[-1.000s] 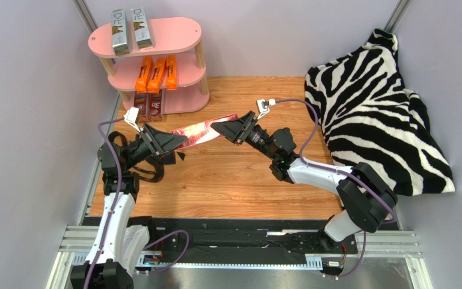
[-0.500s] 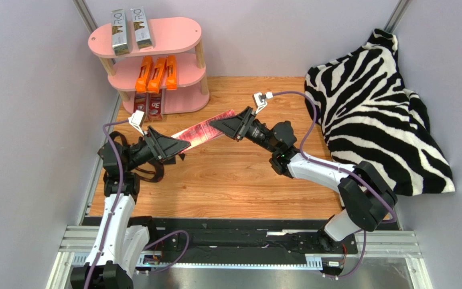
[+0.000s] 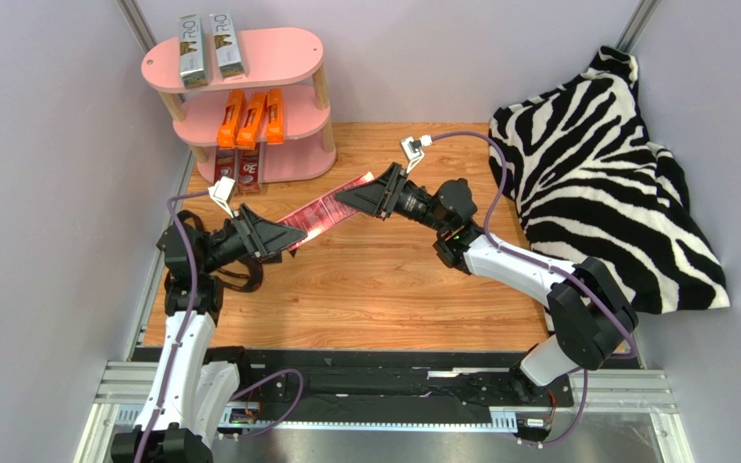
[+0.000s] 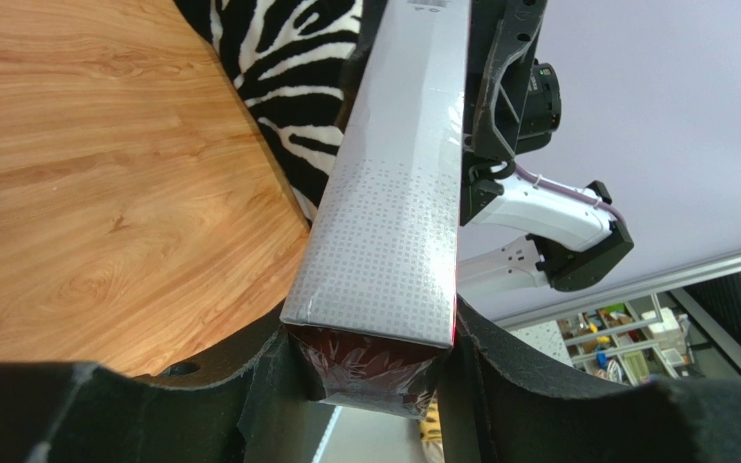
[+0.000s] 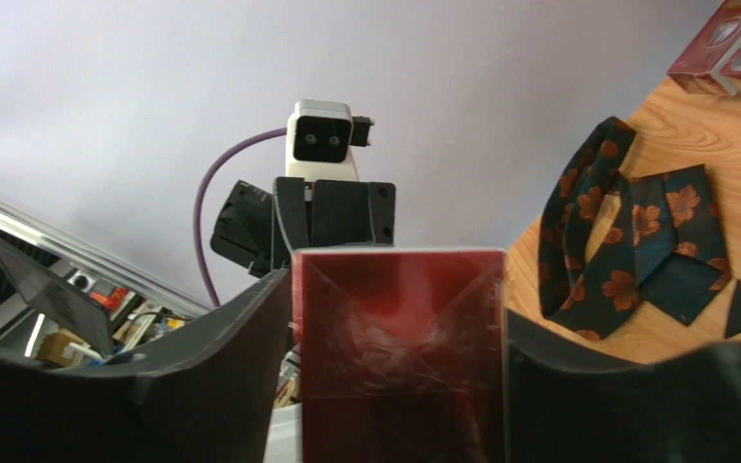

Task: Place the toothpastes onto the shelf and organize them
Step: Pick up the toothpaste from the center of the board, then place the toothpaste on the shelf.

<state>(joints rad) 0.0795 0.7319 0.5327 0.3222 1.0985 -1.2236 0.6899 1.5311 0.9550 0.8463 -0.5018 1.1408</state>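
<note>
A dark red toothpaste carton hangs above the table, held by both grippers. My left gripper is shut on its lower left end; the left wrist view shows that end clamped between the jaws. My right gripper is shut on its upper right end. The pink shelf stands at the back left. Two silver-grey cartons lie on its top tier. Three orange cartons lie on the middle tier. Two dark red cartons lie on the bottom tier.
A zebra-print cloth fills the right side, up against the wall. A dark flowered strap lies on the wood under my left arm. Grey walls close in the left, back and right.
My left gripper still holds the carton's near end and has moved a little. My right gripper has turned a little, so the carton slopes more steeply.
</note>
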